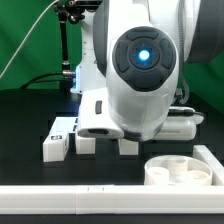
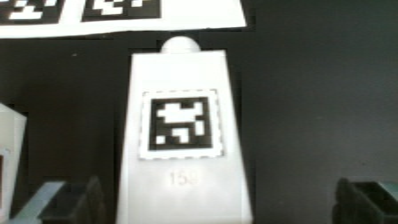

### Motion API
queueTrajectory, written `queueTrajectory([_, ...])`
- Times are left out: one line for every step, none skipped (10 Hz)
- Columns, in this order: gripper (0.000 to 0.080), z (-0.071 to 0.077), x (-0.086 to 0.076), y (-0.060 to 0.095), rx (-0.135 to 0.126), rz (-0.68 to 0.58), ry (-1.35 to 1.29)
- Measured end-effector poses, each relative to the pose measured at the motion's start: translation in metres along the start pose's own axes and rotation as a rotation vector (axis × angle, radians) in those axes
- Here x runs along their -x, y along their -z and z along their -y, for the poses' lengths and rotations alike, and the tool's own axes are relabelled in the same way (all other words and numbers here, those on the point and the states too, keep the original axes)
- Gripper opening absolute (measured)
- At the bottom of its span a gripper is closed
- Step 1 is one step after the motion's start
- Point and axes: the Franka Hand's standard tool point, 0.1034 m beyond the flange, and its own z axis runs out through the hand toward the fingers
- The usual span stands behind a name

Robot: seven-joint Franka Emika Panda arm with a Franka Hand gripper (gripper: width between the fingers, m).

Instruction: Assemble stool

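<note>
1. Black surface [image 1: 25,110] fills both views, and a green backdrop [image 1: 30,40] hangs behind it in the exterior view.
2. The pincer [image 2: 215,203] stands wide open and grips nothing. Its dark fingers [image 2: 63,200] show at the two sides of the wrist view.
3. Between those fingers lies a white stool leg [image 2: 178,90], seen lengthwise. It touches neither finger, with bare black surface on both sides of it.
4. The leg's black-and-white tag [image 2: 178,125] faces the wrist camera, and a rounded peg [image 2: 178,45] sticks out of its far end.
5. Past the peg lies the marker board [image 2: 116,15], separated from the leg by a strip of surface.
6. Another white part [image 2: 9,140] shows at the picture's edge, near the leg. What it is cannot be told.
7. In the exterior view the white arm [image 1: 140,70] fills the middle and hides the pincer.
8. Under the arm stand a tagged leg [image 1: 60,135] toward the exterior view's left, a second leg [image 1: 85,143] just beside it and a third leg [image 1: 127,146] further toward the right.
9. The round rimmed seat [image 1: 183,170] lies flat at the exterior view's right, apart from the legs and near the white border rail [image 1: 100,200].
</note>
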Motion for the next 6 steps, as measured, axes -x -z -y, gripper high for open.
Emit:
queueTrajectory([0.0649, -0.0014, -0.0024, -0.0033, -0.001, -0.008, 0.011])
queueTrajectory([0.0649, -0.0023, -0.0027, -0.0063, -0.003, -0.007, 0.019])
queueTrajectory([0.0636, -0.0026, -0.0031, -0.0076, -0.003, -0.007, 0.027])
queueTrajectory([0.0636, -0.0024, -0.0037, -0.0074, -0.003, -0.01, 0.034])
queueTrajectory([0.0466, -0.0024, -0.0037, -0.0074, -0.003, -0.01, 0.037])
queueTrajectory([0.0344, -0.0022, -0.0038, -0.0072, -0.003, -0.011, 0.038])
